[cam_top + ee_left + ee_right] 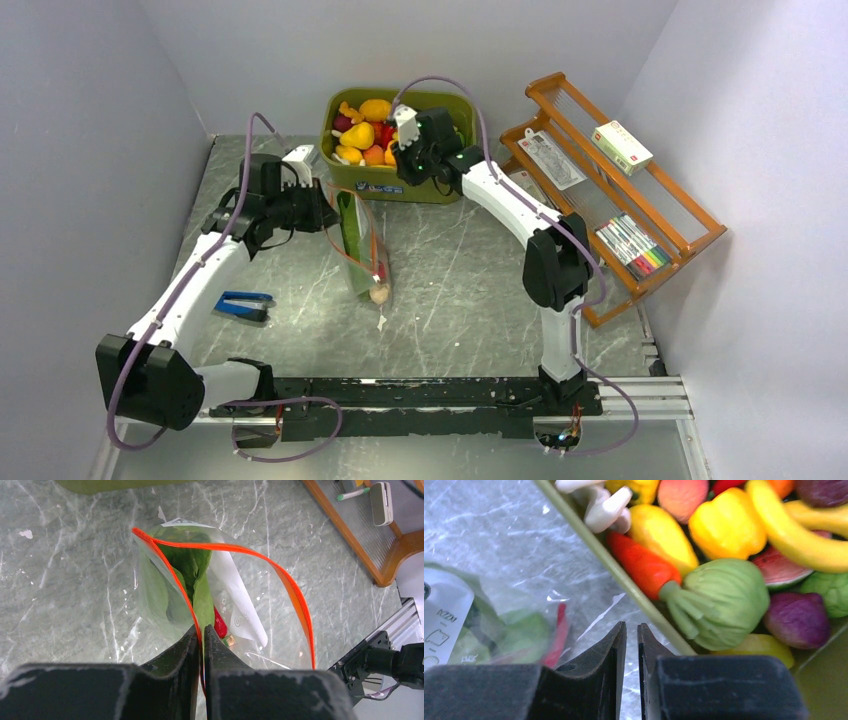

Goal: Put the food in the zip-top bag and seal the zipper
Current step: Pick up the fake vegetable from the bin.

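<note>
The clear zip-top bag [362, 250] lies on the table in front of the tub, its mouth held up. My left gripper [202, 630] is shut on the red-orange zipper [295, 590] at one side of the open mouth. Inside the bag are green leaves [192, 575], a red chili [220, 622] and a white label; a small pale piece [380, 295] sits at the bottom. My right gripper [631, 627] is slightly open and empty, just outside the tub's front rim [624, 575]. The bag [499, 630] is to its left. A green round toy [724, 600] and a purple bulb [799, 617] lie in the tub.
The olive-green tub [390, 185] at the back holds several yellow, orange and red toy foods. A wooden rack [620, 190] with packets and pens stands at the right. A blue tool [245, 305] lies at the left near the left arm.
</note>
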Robot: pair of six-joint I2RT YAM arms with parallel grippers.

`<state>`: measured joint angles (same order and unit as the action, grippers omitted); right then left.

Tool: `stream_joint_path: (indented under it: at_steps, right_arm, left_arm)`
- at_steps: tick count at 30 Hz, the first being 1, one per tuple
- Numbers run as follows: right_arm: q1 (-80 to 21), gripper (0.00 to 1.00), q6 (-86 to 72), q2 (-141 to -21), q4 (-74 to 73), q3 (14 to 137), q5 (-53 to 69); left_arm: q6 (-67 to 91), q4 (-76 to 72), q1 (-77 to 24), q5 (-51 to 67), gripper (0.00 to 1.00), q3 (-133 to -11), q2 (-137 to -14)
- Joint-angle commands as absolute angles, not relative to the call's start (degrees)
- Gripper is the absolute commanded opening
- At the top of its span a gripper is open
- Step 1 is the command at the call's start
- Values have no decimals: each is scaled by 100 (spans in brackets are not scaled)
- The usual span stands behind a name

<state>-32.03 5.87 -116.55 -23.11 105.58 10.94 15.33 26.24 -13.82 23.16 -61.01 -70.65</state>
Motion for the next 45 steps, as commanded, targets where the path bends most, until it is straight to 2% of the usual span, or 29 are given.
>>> stream_joint_path:
  at_steps: [1, 9, 16, 29, 37, 42, 45]
  right_arm:
    - [-3234, 15, 536, -11603, -2657, 10438, 1140]
    - [-3010, 17, 409, -11429, -2009, 10818, 634]
    - [-2854, 18, 892, -12392, -2777, 11634, 131]
    - [-3136, 20, 792, -11949, -3624, 10674, 690]
    - [-3392, 21, 582, -11385, -3205, 10008, 754]
    - [-3207, 29, 245, -11532, -2541, 10420, 204]
    - [-3165, 39, 537, -11720, -1894, 10613, 88]
  left_arm:
    - [1411, 2743, -1406, 2441, 7, -6235, -6902]
    - [1678, 2518, -1406, 2762, 7, -6093, -6894]
    - [1209, 2655, -1406, 2892, 7, -6264, -6846]
    - [825, 2785, -1407, 2975, 7, -6639, -7249]
    - [824, 2719, -1411, 2968, 7, -6538, -7192]
    - [873, 2698, -1406, 2984, 7, -6485, -7143]
    - [945, 2658, -1411, 3019, 7, -6438, -7096]
